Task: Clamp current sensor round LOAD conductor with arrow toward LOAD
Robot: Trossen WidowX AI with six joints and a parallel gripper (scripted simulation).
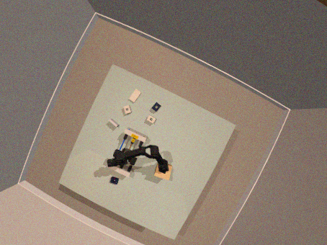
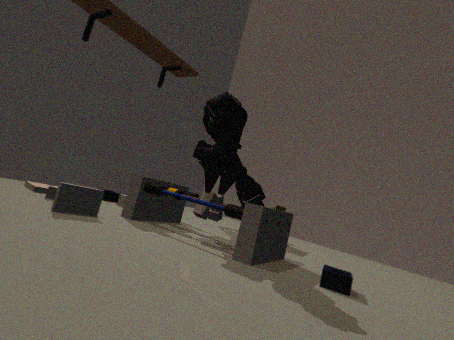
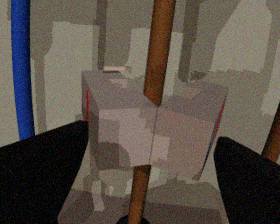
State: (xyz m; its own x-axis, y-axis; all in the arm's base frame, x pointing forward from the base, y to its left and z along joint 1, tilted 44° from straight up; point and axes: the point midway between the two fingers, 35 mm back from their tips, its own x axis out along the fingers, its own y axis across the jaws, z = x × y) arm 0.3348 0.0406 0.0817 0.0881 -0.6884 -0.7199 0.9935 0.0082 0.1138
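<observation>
The pale sensor (image 3: 125, 135) (image 2: 216, 215) sits round the middle brown conductor (image 3: 161, 45), its two halves meeting at a thin seam in the wrist view. Red strips show on its outer sides; no arrow can be made out. My gripper (image 3: 152, 139) (image 2: 213, 192) is open, one finger on either side of the sensor, with a small gap at the right finger and the left fingertip close to its side. A yellow marker (image 1: 135, 136) (image 2: 172, 190) sits on the far support block; its lettering is unreadable. The arm hides the sensor in the top view.
A blue conductor (image 3: 21, 70) (image 2: 195, 199) runs left of the sensor and another brown one (image 3: 272, 142) right. The near support block (image 2: 262, 236) (image 1: 122, 171) has a dark box (image 1: 114, 180) (image 2: 336, 279) beyond it. Several small blocks lie past the far support.
</observation>
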